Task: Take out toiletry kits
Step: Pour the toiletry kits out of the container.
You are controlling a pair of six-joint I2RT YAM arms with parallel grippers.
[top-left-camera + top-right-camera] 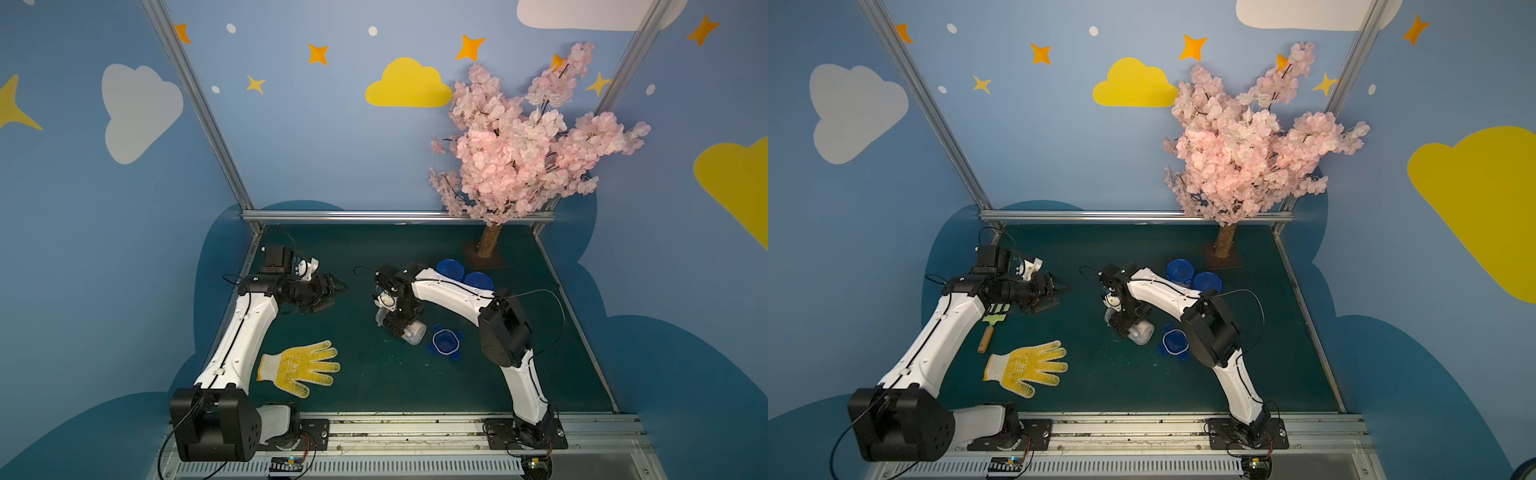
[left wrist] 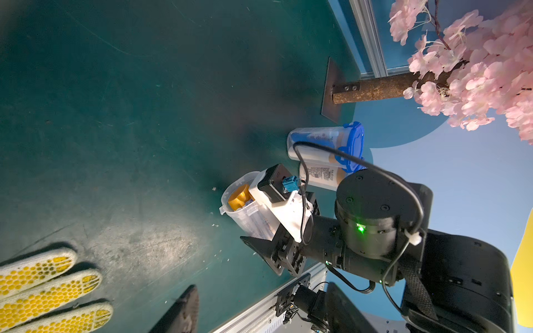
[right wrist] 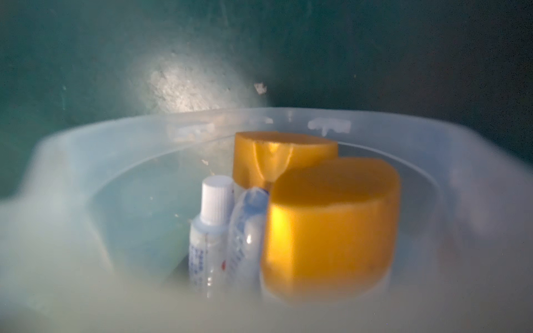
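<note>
Toiletries (image 3: 251, 230), yellow-capped bottles (image 3: 331, 225) and a small white tube (image 3: 215, 213), sat inside a clear jar (image 3: 173, 127), jar tilted over the green desk (image 1: 374, 382), pinched by the right pincer (image 1: 405, 328), left pincer (image 1: 338, 296) spread wide, empty, well apart.

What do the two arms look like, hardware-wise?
Matching pair. The left arm and right arm have glossy white link shells, boxy black joint housings and black wrists ending in black, wedge-shaped jaws. A thin black cable runs along each shell and loops free near the joints. Each wrist carries a white camera bracket. A green light glows on a right-arm joint.
</note>
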